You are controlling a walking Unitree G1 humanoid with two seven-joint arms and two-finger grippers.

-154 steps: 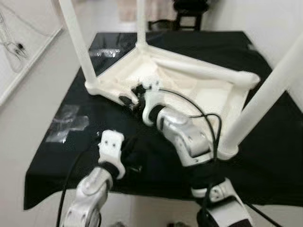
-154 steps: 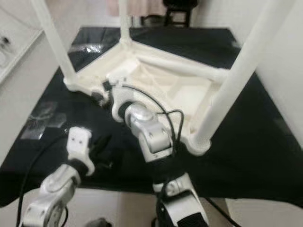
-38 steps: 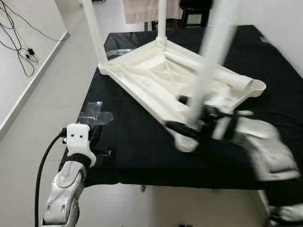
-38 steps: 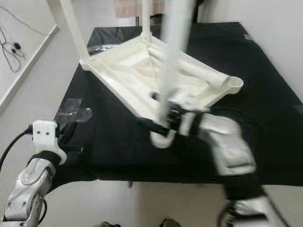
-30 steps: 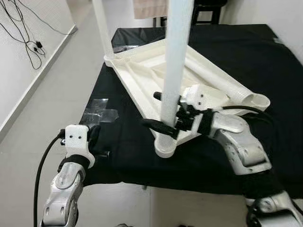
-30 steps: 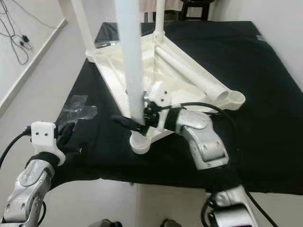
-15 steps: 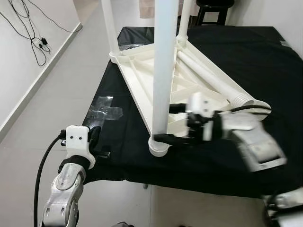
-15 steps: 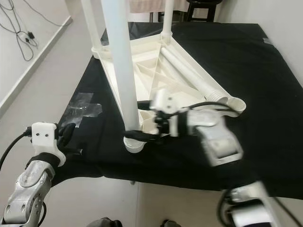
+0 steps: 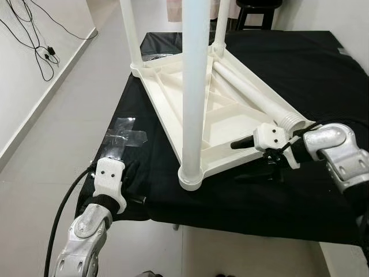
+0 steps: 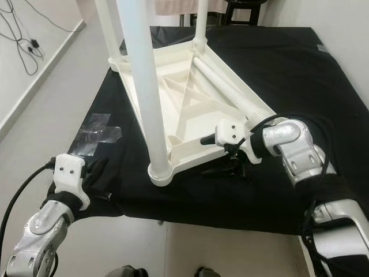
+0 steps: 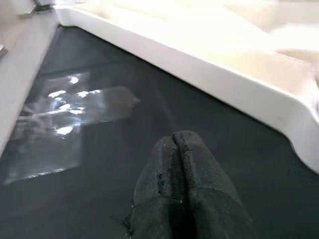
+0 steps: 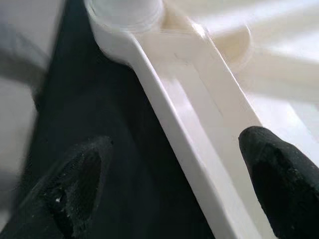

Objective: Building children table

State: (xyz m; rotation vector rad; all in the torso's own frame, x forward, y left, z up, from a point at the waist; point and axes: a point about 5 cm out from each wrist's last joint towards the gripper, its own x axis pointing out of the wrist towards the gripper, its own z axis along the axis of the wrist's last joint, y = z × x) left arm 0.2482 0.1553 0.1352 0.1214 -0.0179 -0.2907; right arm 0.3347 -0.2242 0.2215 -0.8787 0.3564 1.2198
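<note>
Lying inverted on the black desk (image 9: 323,69), the white children table (image 9: 230,115) has its near rim straddled by the spread right claw (image 12: 169,174); left claw (image 11: 184,164) pressed together.

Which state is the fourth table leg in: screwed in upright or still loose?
Loose. The fourth leg lies flat across the upturned tabletop, threaded end by the empty corner, while three others stand upright.

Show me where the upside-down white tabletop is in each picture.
Left eye view: tabletop mid-picture, on the black cloth.
Right eye view: mid-picture again.
Left wrist view: its rim, beyond the left pincer.
Right wrist view: its rim, straddled by the open right pincer.
Shared landmark: the black cloth.
</note>
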